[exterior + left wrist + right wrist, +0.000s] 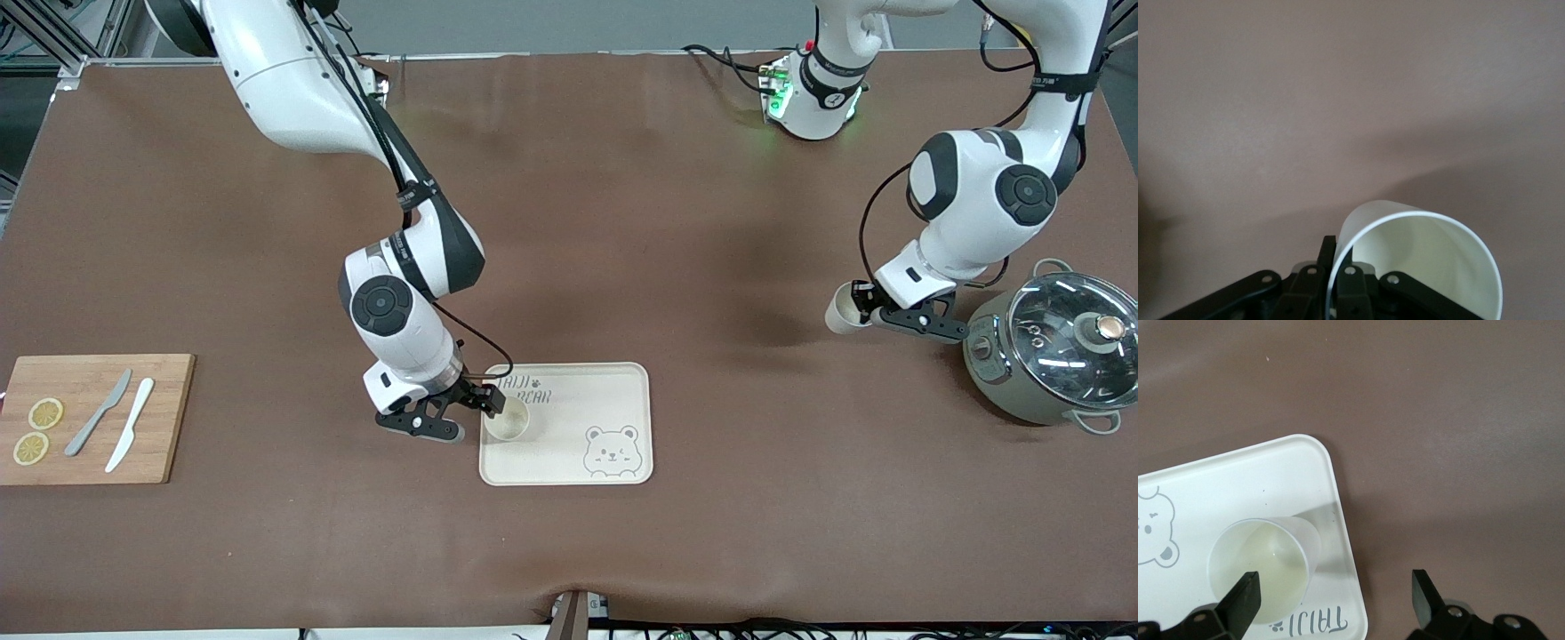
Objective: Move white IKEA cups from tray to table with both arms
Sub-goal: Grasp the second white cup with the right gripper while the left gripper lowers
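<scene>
One white cup (507, 420) stands upright on the bear-printed tray (613, 391), at the tray's edge toward the right arm's end. My right gripper (467, 416) is open over that tray edge. In the right wrist view its fingers (1245, 595) stand wide apart, one over the rim of the cup (1265, 570), the other off the tray (1305, 473). My left gripper (864, 305) is shut on the second white cup (843, 311) and holds it tilted in the air beside the pot. In the left wrist view the fingers (1328, 248) pinch the wall of the cup (1425, 260) at the rim.
A grey-green pot with a glass lid (1049, 351) stands at the left arm's end. A wooden cutting board (164, 418) with two lemon slices (37, 429) and two knives (116, 423) lies at the right arm's end.
</scene>
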